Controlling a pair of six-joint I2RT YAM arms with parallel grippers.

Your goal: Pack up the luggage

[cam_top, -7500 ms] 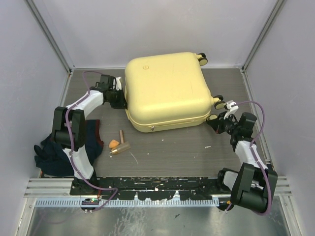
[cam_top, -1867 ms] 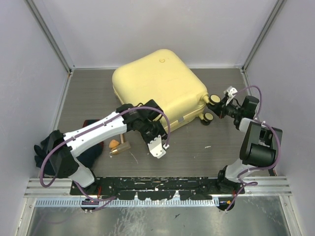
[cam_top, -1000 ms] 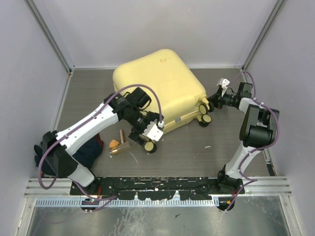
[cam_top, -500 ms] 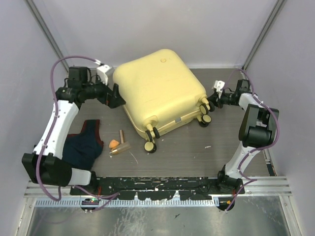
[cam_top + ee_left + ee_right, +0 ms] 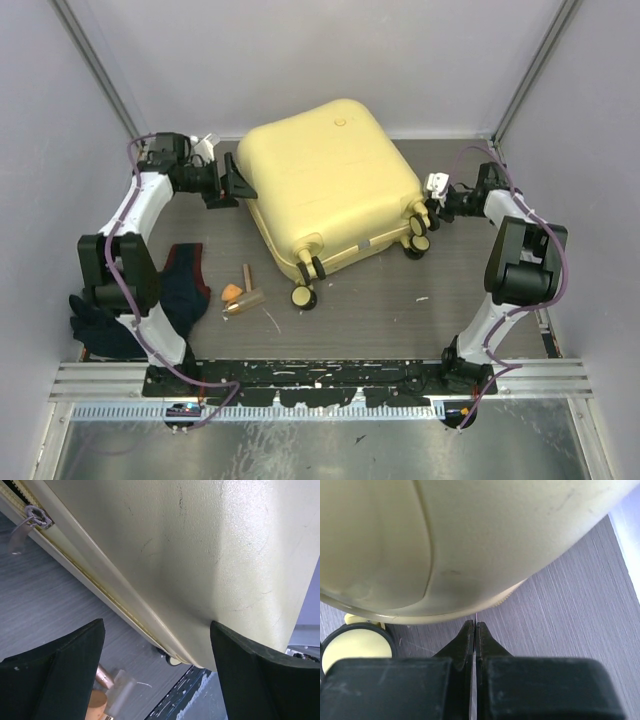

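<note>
The luggage (image 5: pixel 330 185), a closed pale-yellow hard-shell suitcase, lies askew in the middle of the table with its wheels (image 5: pixel 302 297) toward me. My left gripper (image 5: pixel 238 186) is at its left edge, open. In the left wrist view the left gripper (image 5: pixel 156 625) straddles the shell's lower edge (image 5: pixel 200 555), with the right fingertip (image 5: pixel 235 645) against the shell. A zipper pull (image 5: pixel 31 517) shows on the seam. My right gripper (image 5: pixel 426 206) is shut beside the right-hand wheels. In the right wrist view its tips (image 5: pixel 475 626) sit just under the shell (image 5: pixel 470 540), next to a wheel (image 5: pixel 355 649).
Small wooden pieces and an orange piece (image 5: pixel 240 290) lie in front of the suitcase's left corner. Dark blue clothing (image 5: pixel 180 285) lies at the front left by the left arm's base. Side walls close in on both sides.
My left arm has swung from the suitcase's front wheels round to its left edge and folded lower. The suitcase has turned slightly. The right gripper stays shut by the wheels.
</note>
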